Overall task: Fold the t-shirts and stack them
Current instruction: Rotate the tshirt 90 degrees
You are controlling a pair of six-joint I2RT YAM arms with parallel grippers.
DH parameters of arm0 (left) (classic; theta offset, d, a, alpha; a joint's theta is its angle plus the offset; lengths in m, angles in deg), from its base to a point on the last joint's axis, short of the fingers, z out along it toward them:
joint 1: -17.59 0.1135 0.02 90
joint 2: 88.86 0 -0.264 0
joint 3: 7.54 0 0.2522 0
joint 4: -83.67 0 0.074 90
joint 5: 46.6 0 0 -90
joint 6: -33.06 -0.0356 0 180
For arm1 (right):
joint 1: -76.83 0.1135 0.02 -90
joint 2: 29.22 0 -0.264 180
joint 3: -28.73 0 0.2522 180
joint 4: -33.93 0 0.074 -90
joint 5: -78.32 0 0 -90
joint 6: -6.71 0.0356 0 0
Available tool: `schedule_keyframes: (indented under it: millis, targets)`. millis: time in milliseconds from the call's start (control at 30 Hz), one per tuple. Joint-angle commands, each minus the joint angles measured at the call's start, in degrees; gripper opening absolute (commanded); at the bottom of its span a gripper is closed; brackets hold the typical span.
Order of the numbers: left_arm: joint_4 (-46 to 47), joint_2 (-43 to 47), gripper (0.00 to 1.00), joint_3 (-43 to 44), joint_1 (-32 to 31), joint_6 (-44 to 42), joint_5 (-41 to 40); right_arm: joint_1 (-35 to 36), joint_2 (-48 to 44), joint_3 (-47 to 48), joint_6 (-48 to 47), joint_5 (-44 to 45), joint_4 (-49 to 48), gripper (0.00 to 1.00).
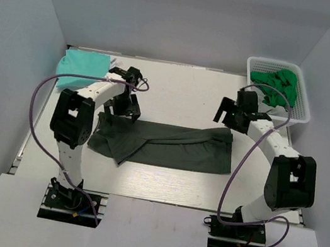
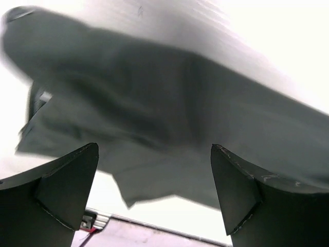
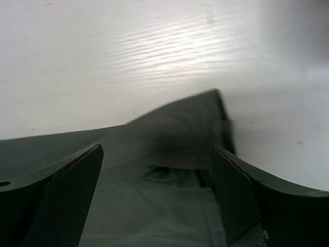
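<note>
A dark grey-green t-shirt (image 1: 167, 144) lies stretched in a long band across the middle of the table, partly folded lengthwise. My left gripper (image 1: 123, 111) is open and empty, just above the shirt's left end. In the left wrist view the gripper (image 2: 154, 195) has its jaws wide apart over the cloth (image 2: 169, 118). My right gripper (image 1: 227, 116) is open and empty above the shirt's far right corner. In the right wrist view the gripper (image 3: 157, 195) shows the cloth (image 3: 164, 206) below its spread jaws. A light mint-teal shirt (image 1: 82, 67) lies folded at the back left.
A white basket (image 1: 302, 109) at the back right holds a bright green shirt (image 1: 277, 86). Grey walls enclose the table on three sides. Bare white tabletop (image 1: 176, 93) lies behind the dark shirt, and more in front of it.
</note>
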Motion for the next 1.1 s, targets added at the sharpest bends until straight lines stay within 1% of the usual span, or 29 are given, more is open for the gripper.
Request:
schedule_keyframes:
  millis: [0,33,133,167,233,333,400,500,600,700,767,800,867,900,933,967,1000,1033,1067]
  targets:
    - [1.87,-3.46,1.00,-1.07,0.26,-1.01,1.03,1.70,2.54,4.28,-6.95,-13.01,-4.90,0.90]
    - [1.88,-3.47,1.00,-1.08,0.26,-1.01,1.03,2.14,5.16,4.82,-7.31,-14.17,-4.46,0.90]
    - [4.33,-4.17,1.00,-3.97,0.78,-0.49,0.34,2.41,8.26,4.47,-6.88,-18.91,-4.89,0.90]
    - [5.12,-4.69,1.00,-5.55,0.79,-0.48,0.33,1.97,9.05,4.30,-6.61,-19.36,-4.89,0.90]
    - [6.27,-5.75,1.00,-6.09,1.92,-0.48,0.33,1.88,12.03,5.25,-6.87,-19.28,-2.61,0.90]
    - [8.11,-8.12,1.00,-7.23,3.15,-0.48,-0.46,1.36,14.14,4.56,-7.32,-18.84,-1.03,0.90]
    - [8.64,-9.53,1.00,-7.23,4.03,-0.48,-1.86,0.39,15.03,3.69,-6.44,-17.70,0.02,0.90]
    - [8.65,-11.38,1.00,-5.48,6.32,-0.48,-1.87,-1.72,15.03,0.87,-5.03,-17.08,-0.58,0.90]
    - [11.36,-12.70,1.00,-5.47,7.73,-1.01,-3.62,-3.91,14.59,-2.11,-4.50,-17.60,-1.99,0.90]
    - [13.21,-16.63,1.00,-1.53,9.31,-1.01,-2.67,-4.80,13.89,-3.18,-4.67,-19.54,-3.31,0.90]
    - [15.76,-19.19,1.00,4.00,9.31,-2.58,-0.13,-4.62,12.84,-3.97,-5.55,-20.68,-4.01,0.90]
    - [15.76,-20.85,1.00,9.59,9.31,-2.59,0.67,-4.62,11.79,-4.32,-6.25,-20.69,-4.19,0.90]
    - [16.29,-27.26,1.00,17.25,9.31,-4.25,2.52,-4.27,9.69,-4.58,-7.92,-19.64,-3.58,0.90]
    - [16.29,-29.55,1.00,25.64,9.31,-5.13,3.40,-4.18,9.23,-4.76,-9.24,-19.02,-3.23,0.90]
    - [15.77,-32.01,1.00,30.25,8.62,-5.83,4.36,-3.31,8.53,-5.02,-10.64,-19.62,-2.87,0.90]
    - [15.24,-36.82,1.00,35.08,8.00,-6.62,7.24,-3.04,6.87,-6.24,-10.74,-19.98,-2.70,0.90]
    - [16.37,-38.87,1.00,42.96,8.00,-6.63,9.19,-2.69,6.25,-6.86,-9.09,-20.77,-3.04,0.90]
    - [18.21,-40.37,1.00,45.39,8.00,-7.24,13.12,-1.12,5.89,-7.56,-8.72,-24.08,-3.13,0.90]
    - [26.23,-41.25,1.00,45.42,7.47,-7.25,15.60,-0.32,5.37,-8.79,-8.55,-24.55,-1.92,0.90]
